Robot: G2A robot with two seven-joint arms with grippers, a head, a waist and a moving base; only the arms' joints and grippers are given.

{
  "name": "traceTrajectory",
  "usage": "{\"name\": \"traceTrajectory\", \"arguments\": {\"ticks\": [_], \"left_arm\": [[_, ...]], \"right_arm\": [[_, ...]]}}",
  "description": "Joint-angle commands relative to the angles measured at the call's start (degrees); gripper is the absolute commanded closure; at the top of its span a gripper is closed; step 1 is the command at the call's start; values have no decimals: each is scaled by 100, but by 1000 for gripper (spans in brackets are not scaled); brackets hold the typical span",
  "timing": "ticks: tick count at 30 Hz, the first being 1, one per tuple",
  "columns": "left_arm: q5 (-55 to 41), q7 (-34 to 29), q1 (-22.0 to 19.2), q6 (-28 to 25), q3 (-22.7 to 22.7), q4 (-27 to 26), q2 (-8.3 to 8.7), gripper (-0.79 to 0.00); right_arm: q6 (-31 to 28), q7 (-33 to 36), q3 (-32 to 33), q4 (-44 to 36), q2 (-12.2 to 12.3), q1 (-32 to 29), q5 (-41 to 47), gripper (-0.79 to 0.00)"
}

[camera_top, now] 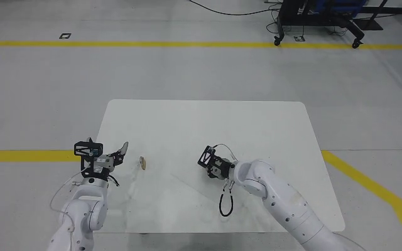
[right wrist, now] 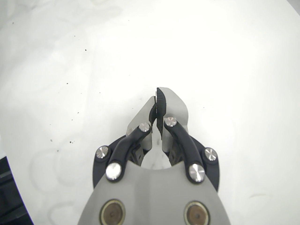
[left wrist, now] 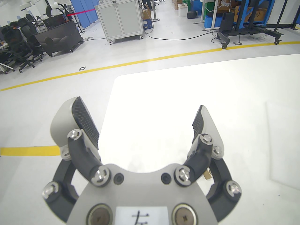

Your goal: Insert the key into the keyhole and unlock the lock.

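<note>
While the left fingers (left wrist: 84, 120) gape released beside the brass lock (camera_top: 143, 163) toward the bench's (camera_top: 251, 125) left edge, the right fingers (right wrist: 161, 105) sit clenched mid-bench; whether they pinch anything is too small to tell.

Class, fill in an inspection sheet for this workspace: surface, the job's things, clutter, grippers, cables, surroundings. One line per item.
Surface: white table with rounded corners, faint smears and dark specks.
Job's things: brass lock lies on the table between the two grippers, nearer the left one.
Clutter: nothing seen.
Grippers: left gripper is open and empty, near the table's edge. The right gripper is shut, low over the table; whether it pinches anything cannot be told.
Cables: black cable loops off the right arm's wrist; a floor cable runs beyond the table.
Surroundings: yellow floor lines and a wheeled rack.
</note>
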Motion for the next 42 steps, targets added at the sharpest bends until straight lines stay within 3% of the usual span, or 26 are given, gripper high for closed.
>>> {"name": "traceTrajectory", "arguments": {"ticks": [1,11,42], "left_arm": [[0,0,0,0,0,0,0,-785],[0,0,0,0,0,0,0,-785],[0,0,0,0,0,0,0,-785]], "right_arm": [[-100,-107,89,-41,28,-37,-4,0],[-822,-1181,930,-262,255,-519,164,0],[-822,-1181,930,-262,255,-519,164,0]]}}
